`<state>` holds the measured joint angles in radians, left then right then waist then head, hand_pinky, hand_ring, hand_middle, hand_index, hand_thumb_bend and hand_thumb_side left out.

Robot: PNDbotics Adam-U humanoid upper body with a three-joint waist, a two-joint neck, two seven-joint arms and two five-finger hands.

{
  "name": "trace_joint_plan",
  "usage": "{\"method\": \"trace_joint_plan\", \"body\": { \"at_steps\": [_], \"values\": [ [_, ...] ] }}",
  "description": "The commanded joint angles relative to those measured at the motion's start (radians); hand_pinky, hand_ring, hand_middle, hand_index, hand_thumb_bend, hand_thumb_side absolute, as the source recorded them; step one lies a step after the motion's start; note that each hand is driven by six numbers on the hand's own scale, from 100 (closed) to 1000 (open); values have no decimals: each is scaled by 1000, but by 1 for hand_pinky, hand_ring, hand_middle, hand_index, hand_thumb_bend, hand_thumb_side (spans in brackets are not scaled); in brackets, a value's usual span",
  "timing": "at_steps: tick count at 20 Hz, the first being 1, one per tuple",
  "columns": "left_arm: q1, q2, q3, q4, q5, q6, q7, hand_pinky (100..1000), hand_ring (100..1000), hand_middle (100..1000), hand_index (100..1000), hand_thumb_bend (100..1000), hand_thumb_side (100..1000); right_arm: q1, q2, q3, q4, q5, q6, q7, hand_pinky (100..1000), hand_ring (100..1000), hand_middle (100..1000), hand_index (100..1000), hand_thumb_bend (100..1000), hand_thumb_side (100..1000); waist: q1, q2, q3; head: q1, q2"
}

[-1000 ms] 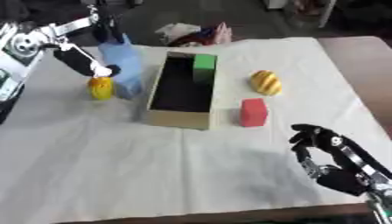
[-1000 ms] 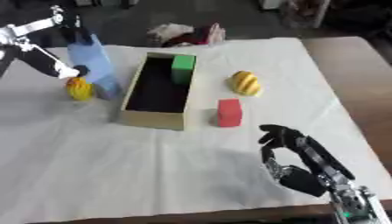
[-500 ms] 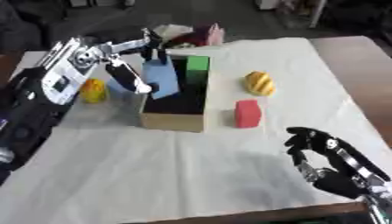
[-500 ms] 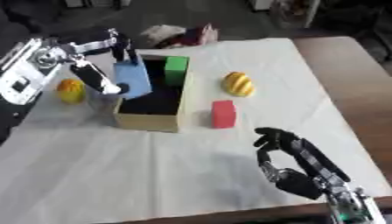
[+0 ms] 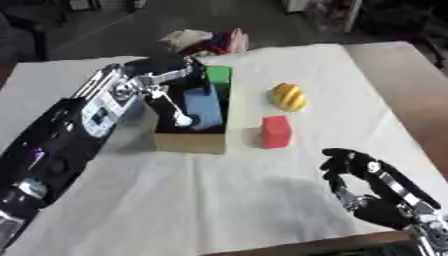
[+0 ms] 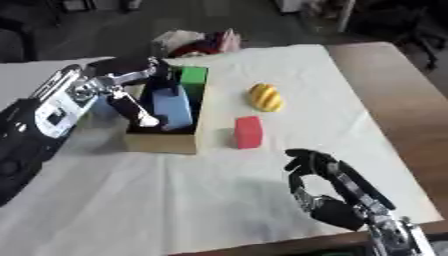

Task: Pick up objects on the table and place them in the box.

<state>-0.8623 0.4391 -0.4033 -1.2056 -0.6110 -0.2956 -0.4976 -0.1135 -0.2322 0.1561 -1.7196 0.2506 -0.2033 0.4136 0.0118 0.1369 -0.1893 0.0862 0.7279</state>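
The left hand (image 5: 166,95) reaches in from the left over the open cardboard box (image 5: 188,141), its fingers curled round a light blue block (image 5: 203,107). That block sits inside the box, standing upright against the near half, with the hand's thumb at its near side and fingers at its far side. Whether the block's base rests on the box floor I cannot tell from here. A green block (image 5: 218,77) lies at the far end of the same box, just beyond the blue one.

To the right of the box, on the white cloth covering the surface (image 5: 219,200), a red block (image 5: 275,131) stands upright, close to the box's near right corner but apart from it. Beyond it, a little further right, lies a yellow ribbed thing (image 5: 287,96), rounded, like a small gourd or lemon; it touches neither the red block nor the box.

The right hand (image 6: 328,190) shows at the lower right, idle, held above the cloth with its fingers curled towards the thumb and pointing left, gripping nothing.

At the far edge of the cloth sits a heap of fabric (image 5: 206,41) in pink, red and cream.
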Motion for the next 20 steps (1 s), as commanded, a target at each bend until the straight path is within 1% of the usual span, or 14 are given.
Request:
{"method": "trace_joint_plan", "body": {
  "at_steps": [1, 2, 3, 4, 5, 6, 8, 10, 12, 13, 14, 16, 18, 20],
  "values": [
    [-12, 22, -2, -13, 10, -27, -56, 742, 681, 689, 786, 553, 188, -8, -5, -2, -14, -8, -3, 1, 765, 656, 668, 882, 100, 434, 0, -10, 0, -4, -14],
    [-11, 28, -2, -20, 13, -31, -78, 750, 692, 702, 796, 586, 209, -7, -5, -2, -14, -8, -3, 1, 765, 656, 668, 882, 100, 434, 1, -11, 1, -4, -14],
    [-11, 35, 0, -28, 16, -33, -97, 762, 712, 726, 815, 647, 251, -7, -5, -3, -14, -7, -3, 1, 765, 656, 668, 882, 100, 434, 1, -11, 1, -5, -15],
    [-10, 44, 4, -40, 21, -35, -112, 764, 715, 729, 818, 659, 258, -7, -5, -3, -14, -7, -3, 0, 765, 656, 668, 882, 100, 434, 2, -11, 2, -7, -15],
    [-10, 54, 8, -54, 29, -34, -123, 767, 717, 733, 826, 692, 285, -7, -5, -4, -13, -7, -3, 0, 765, 656, 668, 882, 100, 435, 2, -12, 3, -9, -16],
    [-9, 65, 15, -71, 40, -32, -131, 767, 716, 734, 828, 700, 293, -6, -5, -5, -13, -6, -3, -1, 765, 656, 668, 882, 100, 435, 2, -12, 4, -10, -16],
    [-7, 92, 29, -109, 65, -22, -134, 766, 712, 730, 828, 693, 316, -6, -6, -6, -13, -5, -2, -2, 765, 657, 668, 882, 100, 435, 3, -12, 7, -12, -16],
    [-4, 116, 42, -144, 83, -7, -129, 764, 706, 725, 825, 681, 319, -5, -6, -7, -13, -5, -3, -3, 765, 656, 668, 882, 100, 435, 4, -13, 8, -12, -17],
    [-1, 125, 45, -163, 93, 7, -129, 764, 706, 725, 825, 681, 319, -5, -6, -7, -13, -5, -3, -3, 765, 656, 668, 882, 100, 435, 4, -13, 8, -12, -17],
    [-1, 128, 46, -168, 95, 11, -130, 760, 694, 714, 820, 660, 311, -5, -6, -7, -13, -5, -3, -3, 765, 657, 668, 882, 100, 436, 4, -13, 8, -12, -17],
    [-2, 138, 58, -165, 92, 20, -123, 748, 668, 688, 810, 588, 249, -1, -8, -11, -12, -4, -1, -5, 765, 657, 668, 882, 100, 437, 6, -17, 16, -22, -13],
    [-6, 183, 103, -125, 66, 50, -96, 748, 672, 694, 814, 592, 244, 6, -11, -20, -10, 0, 1, -13, 765, 657, 668, 882, 100, 437, 8, -22, 37, -39, -10],
    [5, 237, 158, -71, 33, 84, -62, 750, 680, 704, 820, 600, 243, 5, -12, -18, -10, 2, 0, -14, 765, 657, 668, 882, 100, 437, 11, -22, 34, -36, -12],
    [20, 260, 215, -15, -2, 119, -32, 746, 676, 701, 819, 601, 237, 2, -13, -15, -10, 1, -1, -12, 766, 657, 668, 882, 100, 437, 13, -21, 27, -31, -13]
  ]
}}
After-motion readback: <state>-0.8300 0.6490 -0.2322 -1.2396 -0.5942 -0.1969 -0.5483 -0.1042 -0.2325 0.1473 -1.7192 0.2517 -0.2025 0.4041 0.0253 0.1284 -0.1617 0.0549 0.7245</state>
